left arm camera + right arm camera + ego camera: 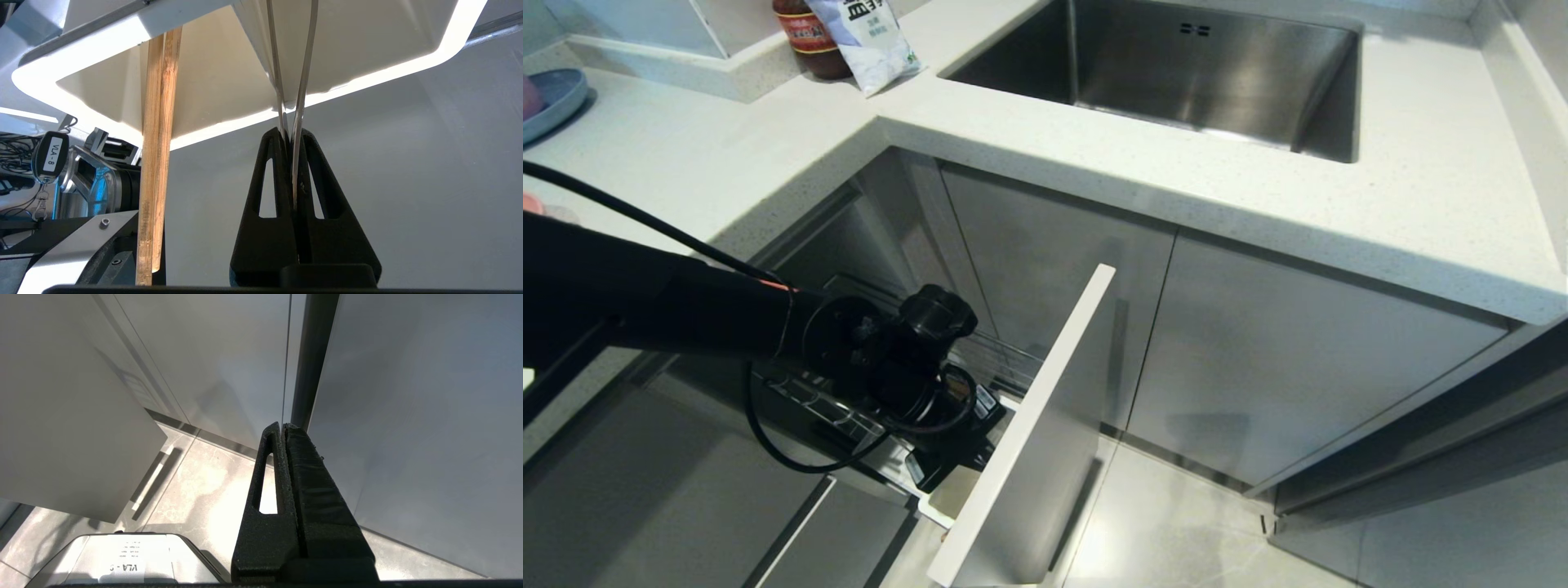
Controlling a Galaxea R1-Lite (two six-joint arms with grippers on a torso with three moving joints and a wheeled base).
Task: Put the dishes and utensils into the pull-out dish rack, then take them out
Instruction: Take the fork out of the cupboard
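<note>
Down in the pulled-out dish rack [1045,384], the left gripper [291,136] pinches two slim silver cutlery handles [300,87] standing in the white cutlery box [229,87] beside the chopsticks [157,163], apparently unloading, which next calls for a straight lift clear of the box rim, while the right gripper [284,428] hangs pressed together, empty, near the floor.

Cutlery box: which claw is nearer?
Left. The left claw is at the cutlery box, shut on silver cutlery; the right claw hangs by cabinet doors.

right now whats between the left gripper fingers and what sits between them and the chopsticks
In the left wrist view the left gripper is shut on two metal cutlery handles. Only the white cutlery box's rim spans the stretch to the chopsticks.
</note>
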